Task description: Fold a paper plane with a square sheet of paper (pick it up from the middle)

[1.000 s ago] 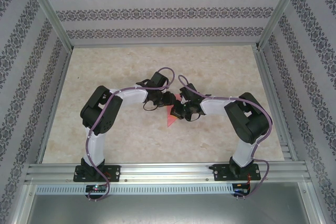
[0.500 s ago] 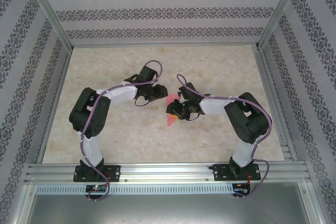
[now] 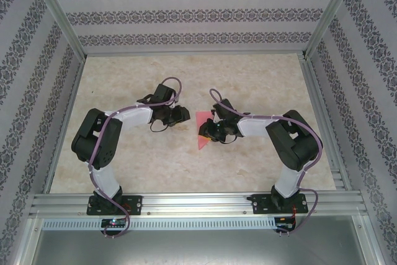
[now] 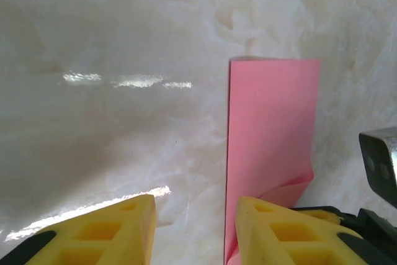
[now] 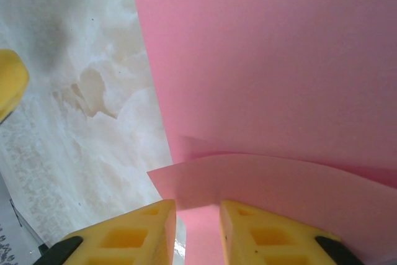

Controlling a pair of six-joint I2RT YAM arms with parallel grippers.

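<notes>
While the square sheet of paper (image 3: 200,139) is lying mid-table, part folded, it is running far-to-near, with its pointed end facing the arms' bases and its wider end facing away. Its long axis is going roughly straight out from the robot, so both arms are meeting it side-on. It is plain, thin and pink-red. In the left wrist view it is reading as a narrow strip with a square-cut far end and straight long edges, flat on the table (image 3: 248,79). In the right wrist view one flap (image 5: 279,181) is arching up off the layer below, not creased down.

The right gripper (image 3: 209,130) is sitting nearer, over the sheet's right-hand side. Its yellow fingertips (image 5: 260,234) are showing a narrow gap with pink in it, and the flap edge is just at the tips. Judging by that gap it is not clamping the paper, though contact is hard to call.

The left gripper (image 3: 180,115) is hanging off the sheet's left side, just apart from it in the top view. Its jaws are spread over bare table with nothing between them. One of its fingers (image 4: 279,228) is overlapping the paper's long edge in its own view; touching or not, I cannot tell.

The coming move is probably turning on that loose flap. It is lying directly ahead of the right tips, so the right arm is looking better placed.
</notes>
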